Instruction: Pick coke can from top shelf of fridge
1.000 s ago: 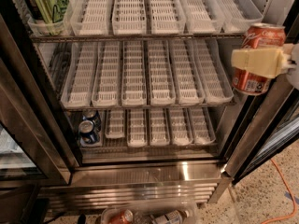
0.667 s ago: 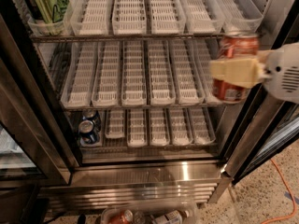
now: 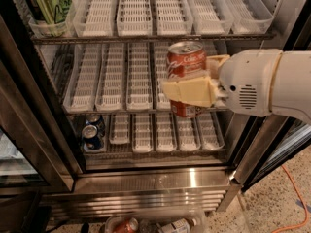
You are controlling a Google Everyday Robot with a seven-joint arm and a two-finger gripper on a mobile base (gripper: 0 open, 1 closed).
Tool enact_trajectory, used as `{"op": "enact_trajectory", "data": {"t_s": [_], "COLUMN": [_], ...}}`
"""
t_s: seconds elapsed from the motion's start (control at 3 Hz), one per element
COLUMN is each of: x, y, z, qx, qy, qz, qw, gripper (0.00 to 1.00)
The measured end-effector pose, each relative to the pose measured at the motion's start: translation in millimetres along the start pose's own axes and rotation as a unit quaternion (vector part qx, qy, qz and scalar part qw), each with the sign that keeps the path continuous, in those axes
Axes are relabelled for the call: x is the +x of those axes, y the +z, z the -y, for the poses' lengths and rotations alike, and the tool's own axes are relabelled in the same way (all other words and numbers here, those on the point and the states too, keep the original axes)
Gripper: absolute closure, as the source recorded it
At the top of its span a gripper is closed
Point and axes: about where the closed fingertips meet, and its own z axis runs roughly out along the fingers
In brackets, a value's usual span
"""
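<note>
My gripper [image 3: 197,79] comes in from the right on a white arm and is shut on the coke can [image 3: 186,62], a red can with white script and a silver top. It holds the can upright in front of the fridge [image 3: 160,178], level with the middle rack. The top shelf [image 3: 155,37] is the wire rack with a metal front rail and white slotted lane trays, above the can. One cream finger [image 3: 187,91] crosses the can's front and hides its middle.
A tall green can [image 3: 46,4] stands at the top shelf's left end. Two dark blue cans [image 3: 92,132] sit at the left of the bottom rack. Dark door frames flank the opening. Cans and a bottle [image 3: 150,225] lie in a clear bin below. An orange cable [image 3: 294,198] runs at right.
My gripper has carried the coke can leftward from the right door frame toward the middle of the fridge opening. The view of the racks is unchanged.
</note>
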Motion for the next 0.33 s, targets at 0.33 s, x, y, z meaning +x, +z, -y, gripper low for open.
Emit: {"op": "enact_trajectory", "data": {"t_s": [0.33], "x": [-5.7], "y": [8.5], "z": [-26.4], "qx": [-0.053], "qy": [-0.001], "qz": [0.019], "qw": [0.9984], "gripper": [1.0]}}
